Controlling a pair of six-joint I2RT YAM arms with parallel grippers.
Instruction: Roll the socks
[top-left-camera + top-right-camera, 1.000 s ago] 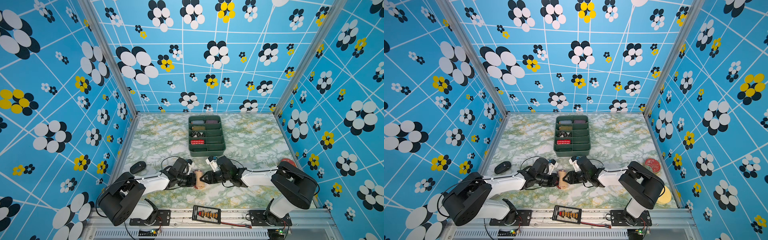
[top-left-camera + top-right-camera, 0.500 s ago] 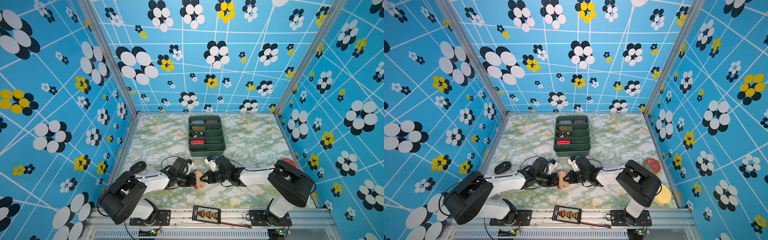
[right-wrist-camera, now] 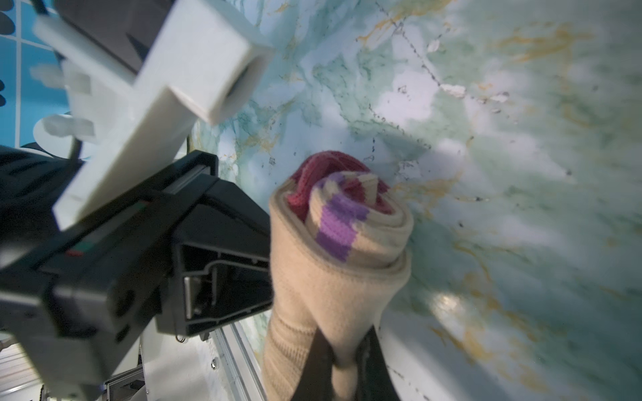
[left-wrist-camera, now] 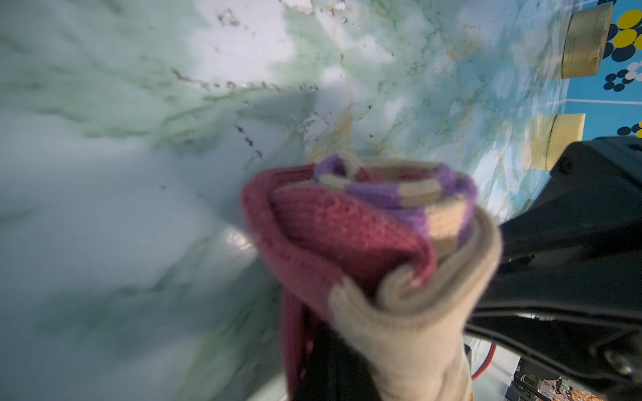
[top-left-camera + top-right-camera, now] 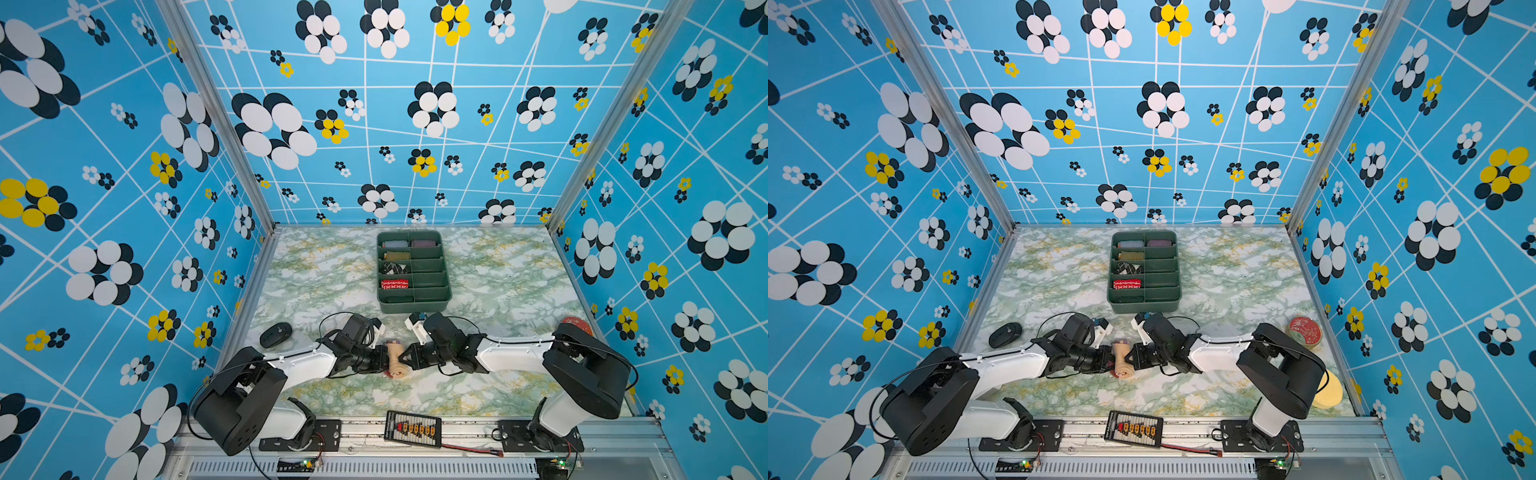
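Rolled socks point(image 5: 395, 362) near front wall of green organizer tray point(image 5: 413, 305), left gripper point(image 5: 385, 360) closed on dark red end, right gripper point(image 3: 342, 364) pinching cream fabric, purple stripes visible only in wrist views, jaws too small to read in top views.

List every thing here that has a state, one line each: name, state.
socks, rolled into a bundle, pinched from both sides
left gripper, shut on the socks
right gripper, shut on the socks
green tray, partly filled with sock rolls, several compartments empty
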